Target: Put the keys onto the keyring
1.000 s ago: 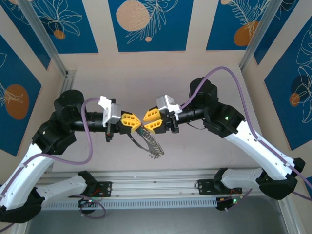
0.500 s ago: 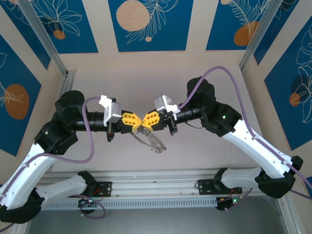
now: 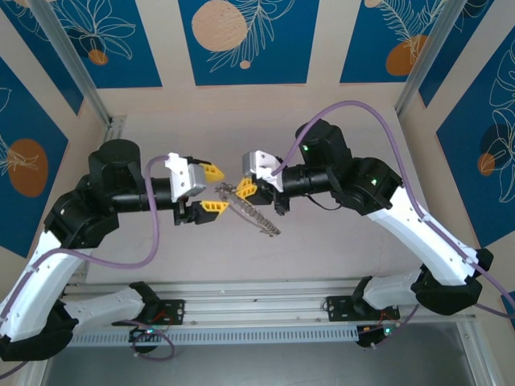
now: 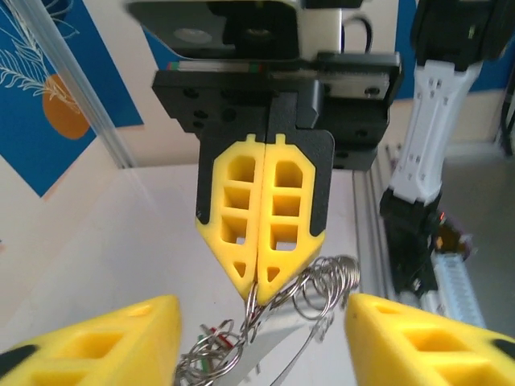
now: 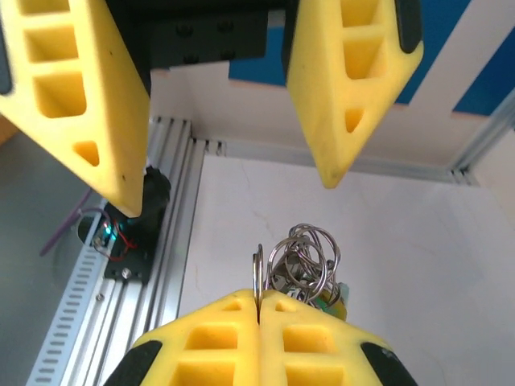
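- Right pincer (image 3: pixel 244 191): fingers together, clamped on the edge of the keyring (image 3: pixel 256 217).
- Keyring is held in the air above the counter (image 3: pixel 322 241), slanting from the pincer toward the arm bases. A bundle of smaller wire loops sits at the gripped end.
- Left pincer (image 3: pixel 214 190): fingers wide apart, holding nothing, facing the right pincer tip to tip. The ring's end sits in its gap.
- Keys (image 5: pixel 335 296): a bit of green/yellow head shows behind the loops in the right wrist view (too hidden to count).
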Controlling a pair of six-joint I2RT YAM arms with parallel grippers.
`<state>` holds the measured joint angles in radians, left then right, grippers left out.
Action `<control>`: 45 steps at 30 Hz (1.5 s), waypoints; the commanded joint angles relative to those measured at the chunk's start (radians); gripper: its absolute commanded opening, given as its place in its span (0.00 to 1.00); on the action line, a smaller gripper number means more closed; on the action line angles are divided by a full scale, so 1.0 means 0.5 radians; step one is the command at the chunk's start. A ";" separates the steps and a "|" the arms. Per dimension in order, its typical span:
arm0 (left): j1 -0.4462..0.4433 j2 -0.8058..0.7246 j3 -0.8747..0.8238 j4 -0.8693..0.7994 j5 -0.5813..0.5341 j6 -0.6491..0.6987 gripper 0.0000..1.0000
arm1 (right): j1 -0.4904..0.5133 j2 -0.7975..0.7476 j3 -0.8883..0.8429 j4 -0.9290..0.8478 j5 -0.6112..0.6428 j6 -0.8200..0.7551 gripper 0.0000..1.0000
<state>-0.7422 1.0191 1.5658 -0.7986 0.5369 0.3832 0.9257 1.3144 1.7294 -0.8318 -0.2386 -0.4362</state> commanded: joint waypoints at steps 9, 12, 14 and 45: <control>-0.013 0.076 -0.040 -0.112 -0.098 0.133 0.47 | 0.106 0.241 0.468 -0.481 0.249 -0.076 0.00; -0.015 0.084 -0.056 -0.096 -0.092 0.139 0.44 | 0.121 0.266 0.518 -0.518 0.230 -0.075 0.00; -0.015 0.085 -0.060 -0.087 -0.096 0.143 0.42 | 0.129 0.273 0.532 -0.529 0.216 -0.074 0.00; -0.008 0.042 -0.155 0.038 0.030 0.089 0.00 | 0.160 0.325 0.607 -0.582 0.220 -0.054 0.26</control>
<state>-0.7429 1.0565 1.4998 -0.8360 0.5167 0.4442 1.0061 1.5272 2.0735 -1.2045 -0.0509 -0.4774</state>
